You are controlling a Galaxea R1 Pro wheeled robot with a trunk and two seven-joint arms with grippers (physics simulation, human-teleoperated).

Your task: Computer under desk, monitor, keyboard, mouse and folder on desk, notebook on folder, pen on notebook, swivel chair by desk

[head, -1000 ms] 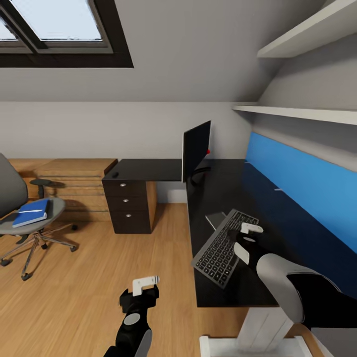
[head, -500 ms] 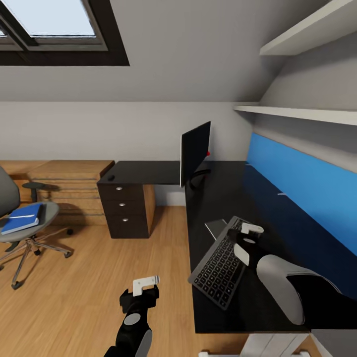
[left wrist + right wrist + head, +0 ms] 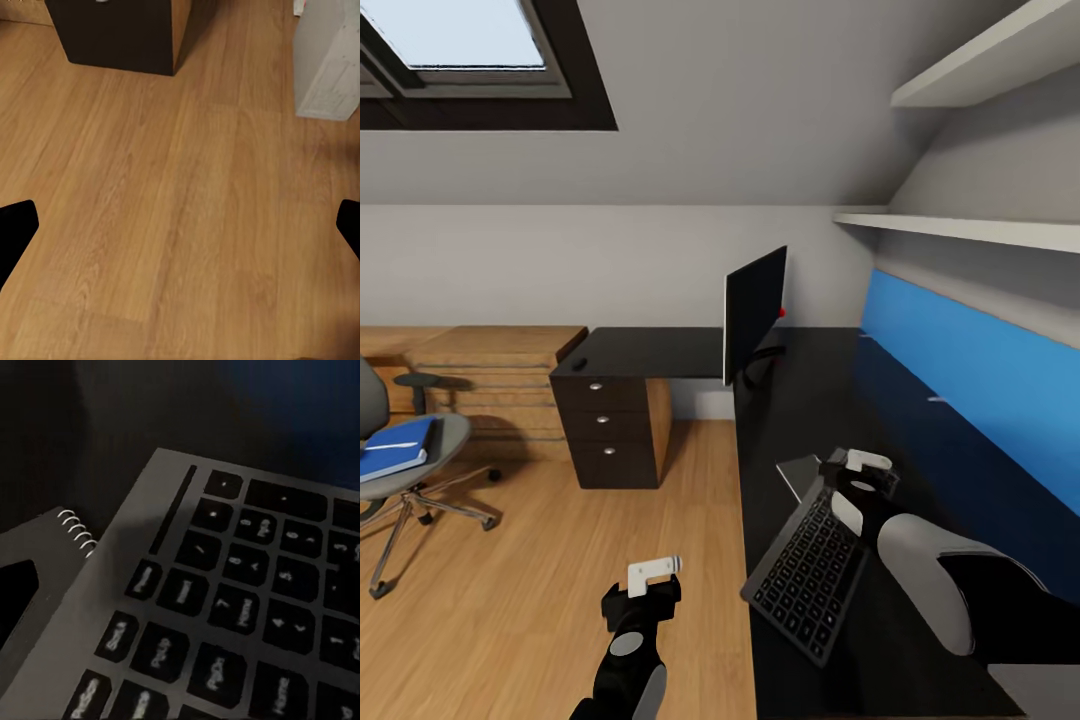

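Fingers [image 3: 868, 462] of my right gripper [image 3: 863, 472] open above keyboard [image 3: 807, 560] on black worktop [image 3: 830, 400]; left gripper [image 3: 653, 572] fingers apart over floor [image 3: 540, 560].

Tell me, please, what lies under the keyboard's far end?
A grey spiral-bound notebook pokes out from beneath the keyboard on the desk. Most of it is covered, so how far under it reaches cannot be seen.

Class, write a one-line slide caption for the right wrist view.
Close-up of the keyboard with dark keys on the black desk, one corner lying over a grey spiral-bound notebook.
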